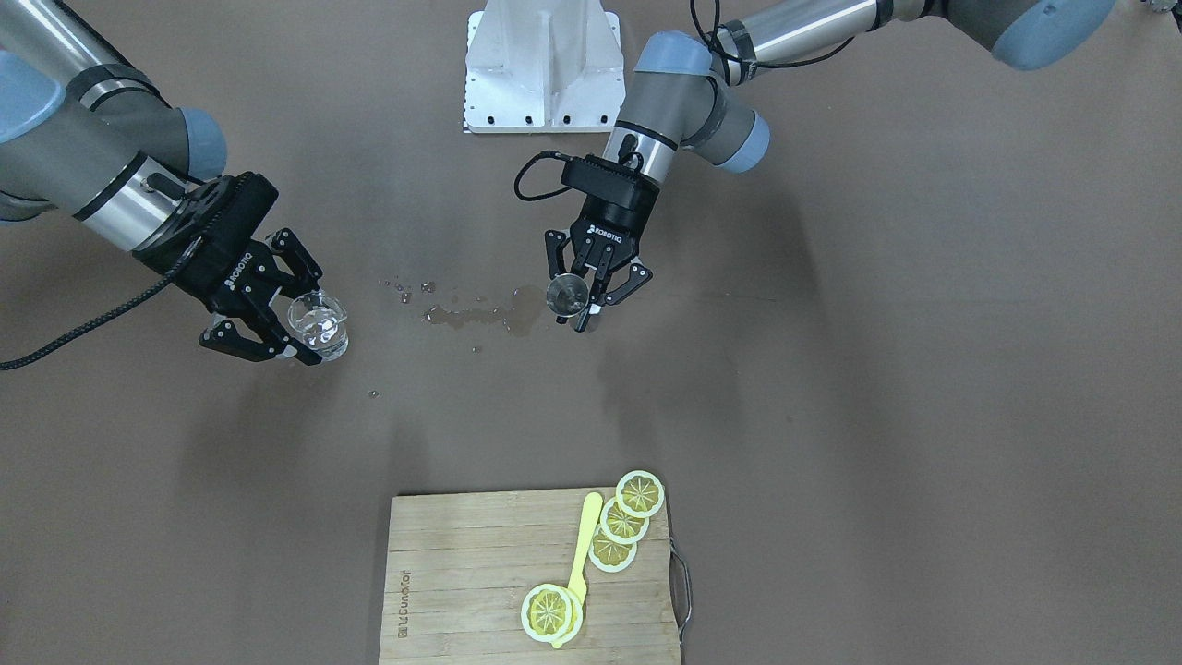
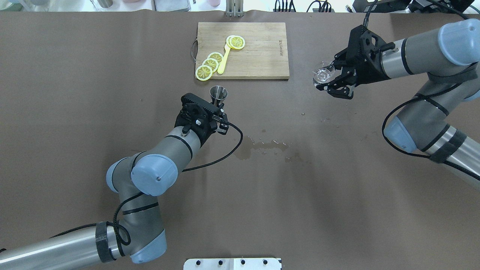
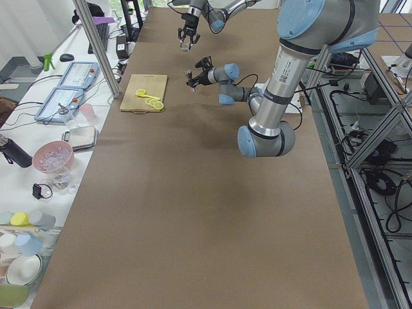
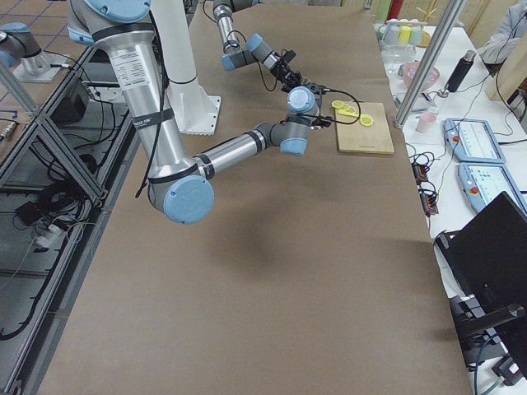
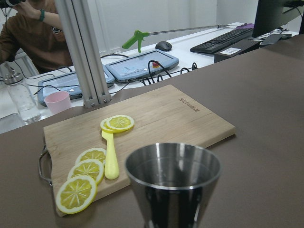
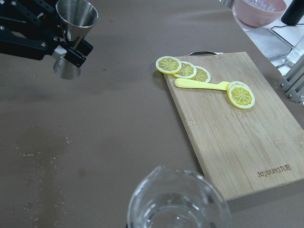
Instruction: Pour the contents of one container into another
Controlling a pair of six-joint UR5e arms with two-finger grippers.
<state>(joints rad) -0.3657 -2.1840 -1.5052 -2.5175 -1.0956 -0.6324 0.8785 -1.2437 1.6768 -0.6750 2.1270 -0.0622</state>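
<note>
Glass cup [image 2: 323,74]: upright, a little clear liquid inside, raised off the counter [image 2: 337,180].
Jigger [image 2: 218,93]: upright, cone uppermost; contents not discernible.
Right end effector [image 2: 330,78]: closed around the glass cup's wall.
Left end effector [image 6: 67,46]: narrow, clamped on the jigger's waist.
Separation: the two containers are well apart.

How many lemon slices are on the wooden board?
5. Three lemon slices overlap in a row near the cutting board's handle. Two more lie stacked over the yellow utensil's other end, the lower one mostly hidden.
</note>
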